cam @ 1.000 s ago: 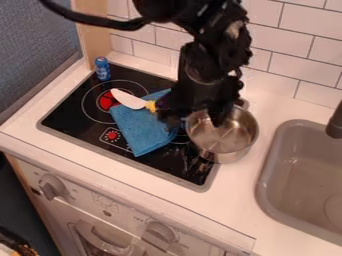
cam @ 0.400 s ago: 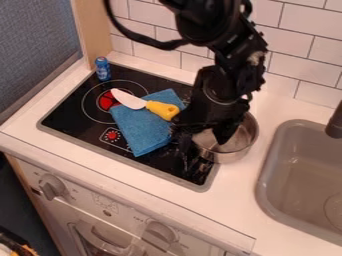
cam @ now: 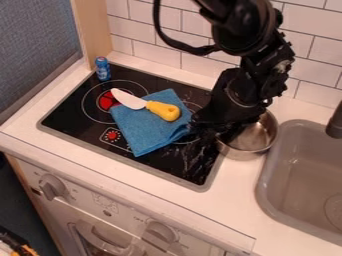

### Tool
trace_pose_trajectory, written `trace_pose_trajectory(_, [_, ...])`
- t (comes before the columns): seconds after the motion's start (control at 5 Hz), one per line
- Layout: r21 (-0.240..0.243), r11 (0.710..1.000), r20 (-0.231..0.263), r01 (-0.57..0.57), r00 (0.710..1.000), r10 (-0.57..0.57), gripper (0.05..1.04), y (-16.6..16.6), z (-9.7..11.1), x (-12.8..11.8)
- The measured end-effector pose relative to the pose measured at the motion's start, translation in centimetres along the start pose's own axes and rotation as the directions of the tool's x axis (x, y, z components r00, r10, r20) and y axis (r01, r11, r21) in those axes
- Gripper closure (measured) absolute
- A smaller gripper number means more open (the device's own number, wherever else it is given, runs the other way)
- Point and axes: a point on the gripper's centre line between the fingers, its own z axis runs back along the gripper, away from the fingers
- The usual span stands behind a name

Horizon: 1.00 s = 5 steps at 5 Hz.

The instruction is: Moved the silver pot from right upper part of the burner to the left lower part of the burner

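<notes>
Where the front panel stands nearest, a left knob [cam: 52,186] and a right knob [cam: 160,233] sit below the edge of the white counter [cam: 234,202]. Behind that edge lies the black cooktop [cam: 72,119], and a blue cloth [cam: 142,135] is spread across its middle. The silver pot [cam: 259,139] is at the cooktop's right border, between it and the grey sink [cam: 294,165]; how much of its base is over the black surface I cannot tell. It sits upright, mouth facing up, its round rim giving no clear long axis, and its left side is partly hidden. The black gripper [cam: 214,137] hangs over that left side; whether it is apart, together or clamped on the rim I cannot tell.

The knife [cam: 129,100] lies flat with its yellow handle [cam: 163,111] on the cloth and its white blade pointing to the upper left, over the burner's red patch. Farther back, a blue can [cam: 102,69] stands upright near the cooktop's far left corner. White tiles [cam: 155,19] cover the wall behind.
</notes>
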Motion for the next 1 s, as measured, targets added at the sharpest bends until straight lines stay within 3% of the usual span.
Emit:
trace_pose_trajectory(0.2, [0.017, 1.000, 0.014, 0.006, 1.000, -0.006, 0.825, -0.17, -0.06, 0.12])
trace_pose_trajectory(0.4, [0.018, 1.000, 0.020, -0.006, 1.000, 0.006, 0.930, -0.14, -0.07, 0.15])
trace_pose_trajectory(1.0, [0.000, 1.000, 0.023, -0.030, 0.999, 0.030, 0.979, 0.53, 0.29, -0.38])
